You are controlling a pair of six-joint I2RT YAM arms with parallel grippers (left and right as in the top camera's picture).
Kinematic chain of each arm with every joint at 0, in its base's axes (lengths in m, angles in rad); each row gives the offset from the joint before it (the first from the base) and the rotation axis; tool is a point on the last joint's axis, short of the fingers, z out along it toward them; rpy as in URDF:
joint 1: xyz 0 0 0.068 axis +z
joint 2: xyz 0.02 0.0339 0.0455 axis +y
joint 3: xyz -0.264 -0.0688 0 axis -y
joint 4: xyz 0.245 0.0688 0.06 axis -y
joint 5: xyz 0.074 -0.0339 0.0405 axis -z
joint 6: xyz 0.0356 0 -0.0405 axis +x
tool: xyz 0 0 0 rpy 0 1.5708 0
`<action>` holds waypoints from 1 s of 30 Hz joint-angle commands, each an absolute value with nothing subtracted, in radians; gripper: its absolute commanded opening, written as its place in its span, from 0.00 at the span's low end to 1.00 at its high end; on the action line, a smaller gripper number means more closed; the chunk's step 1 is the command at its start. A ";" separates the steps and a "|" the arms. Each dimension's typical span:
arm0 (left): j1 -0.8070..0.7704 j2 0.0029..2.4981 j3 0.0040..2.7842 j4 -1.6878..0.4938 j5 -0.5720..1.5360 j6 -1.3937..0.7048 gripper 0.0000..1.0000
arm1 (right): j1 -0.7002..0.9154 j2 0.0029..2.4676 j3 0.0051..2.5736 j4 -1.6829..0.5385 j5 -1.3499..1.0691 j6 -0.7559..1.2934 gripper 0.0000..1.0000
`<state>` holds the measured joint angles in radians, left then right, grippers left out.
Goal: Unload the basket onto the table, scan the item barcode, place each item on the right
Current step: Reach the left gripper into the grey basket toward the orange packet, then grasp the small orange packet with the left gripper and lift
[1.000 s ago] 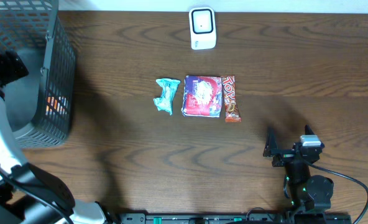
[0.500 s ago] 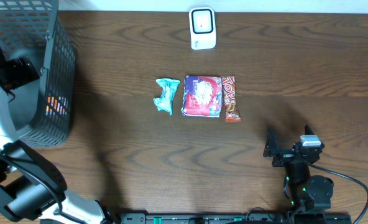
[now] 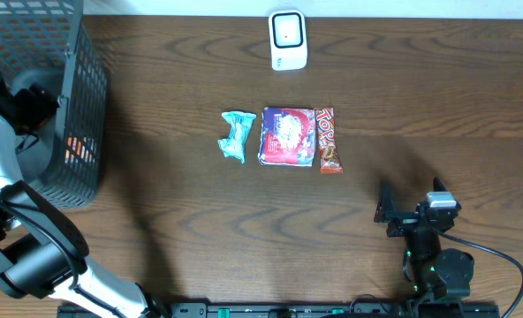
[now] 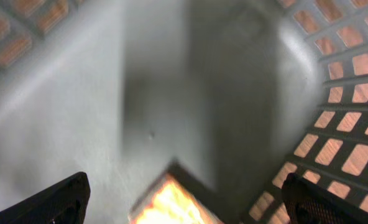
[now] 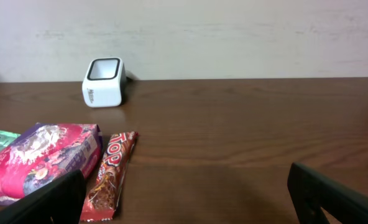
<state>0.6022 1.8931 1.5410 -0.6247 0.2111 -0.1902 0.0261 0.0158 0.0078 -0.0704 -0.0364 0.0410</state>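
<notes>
Left wrist view: left hand [image 4: 184, 202] spread wide, empty, down inside the grey basket [image 3: 78, 106] at far left. Right hand [image 3: 401, 212] likewise spread, empty, low over the table [image 3: 182, 203], near right. Items in a row mid-table: teal wrapper [image 3: 237, 135], red packet [image 3: 286, 136], chocolate bar [image 3: 329, 139]. Scanner [image 3: 288, 40] at far centre. Judgement: pick-up not begun. Next: reach down to the orange item in the basket, pinch it, turn its barcode toward the scanner.
</notes>
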 commanded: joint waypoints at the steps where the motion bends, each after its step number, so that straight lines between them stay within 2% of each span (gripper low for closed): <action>1: 0.604 1.903 1.547 -0.685 0.226 -0.309 0.98 | 0.023 0.012 0.006 -0.074 -0.036 0.047 0.99; 5: 0.604 1.916 1.529 -0.677 0.224 -0.352 0.98 | 0.023 0.012 0.006 -0.074 -0.036 0.047 0.99; 16: 0.593 2.019 1.526 -0.722 0.224 -0.715 0.98 | 0.023 0.012 0.006 -0.074 -0.036 0.047 0.99; 30: 0.543 2.067 1.526 -0.725 0.212 -0.815 0.98 | 0.023 0.012 0.006 -0.074 -0.035 0.047 0.99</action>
<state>0.5472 2.0518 1.5303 -0.7250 0.2123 -0.7853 0.0265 0.0158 0.0078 -0.0708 -0.0364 0.0410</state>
